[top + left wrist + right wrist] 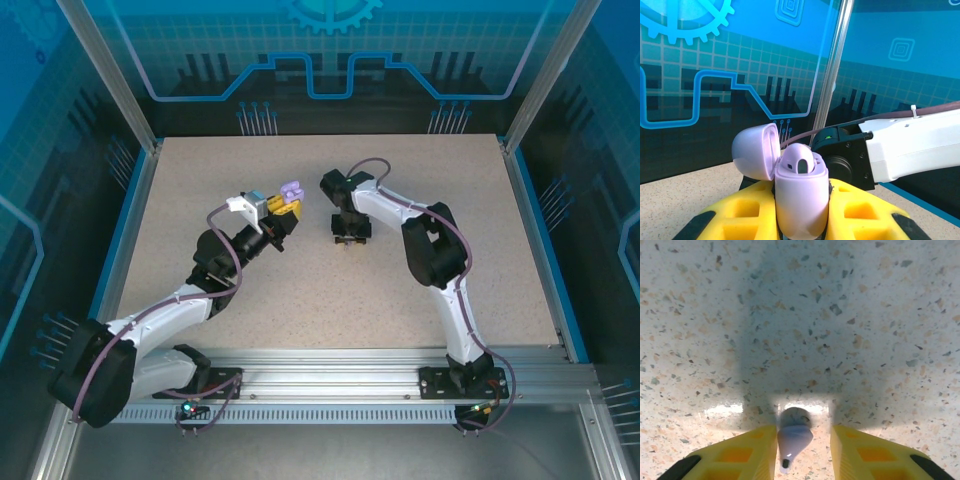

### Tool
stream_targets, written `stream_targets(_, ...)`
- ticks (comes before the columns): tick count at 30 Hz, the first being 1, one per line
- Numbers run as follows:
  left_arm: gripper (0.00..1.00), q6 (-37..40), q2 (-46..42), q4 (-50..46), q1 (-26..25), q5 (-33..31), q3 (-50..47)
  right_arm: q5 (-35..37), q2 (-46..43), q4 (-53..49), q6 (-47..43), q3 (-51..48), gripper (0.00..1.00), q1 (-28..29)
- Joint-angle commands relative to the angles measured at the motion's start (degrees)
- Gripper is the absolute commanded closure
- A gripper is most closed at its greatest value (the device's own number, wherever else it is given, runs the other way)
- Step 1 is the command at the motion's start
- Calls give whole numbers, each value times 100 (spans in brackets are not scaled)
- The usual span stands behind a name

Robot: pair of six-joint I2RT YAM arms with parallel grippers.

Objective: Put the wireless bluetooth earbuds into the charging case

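My left gripper (283,208) is lifted off the table and shut on the purple charging case (801,200), which stands upright between the yellow fingers (740,210). The case's lid (755,152) is swung open to the left, and one purple earbud (800,161) sits in the case. The case (291,189) also shows from above. My right gripper (349,240) points down at the table. Its jaws stand open around a second purple earbud (792,437), which lies on the table against the left finger (740,455), with a gap to the right finger (870,455).
The speckled table (420,320) is fenced by blue walls and metal posts (110,80). My right arm's white link (910,150) is off to the right of the held case. The two grippers are about a hand's width apart near the table's middle.
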Motion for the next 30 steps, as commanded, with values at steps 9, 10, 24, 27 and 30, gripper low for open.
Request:
stream_targets(9,100,-97,-97,101,39,36,87,-318,182,45,1554,-60,66,-39)
stream_targets(10,100,-98,-97,101,38,34,86,-302,203,20,1619,-40,66,-39)
stream_targets(24,100,-87,-85,143,38,8,51,-342,246,41,2003,-39,72,-118)
stream_targets(27,100,-76,-84,146,43,-1,43,-365,246,75,1920,-44,76,-109)
stream_targets(30,100,-70,-84,158,40,-9,42,-397,246,95,1725,-6,78,-92)
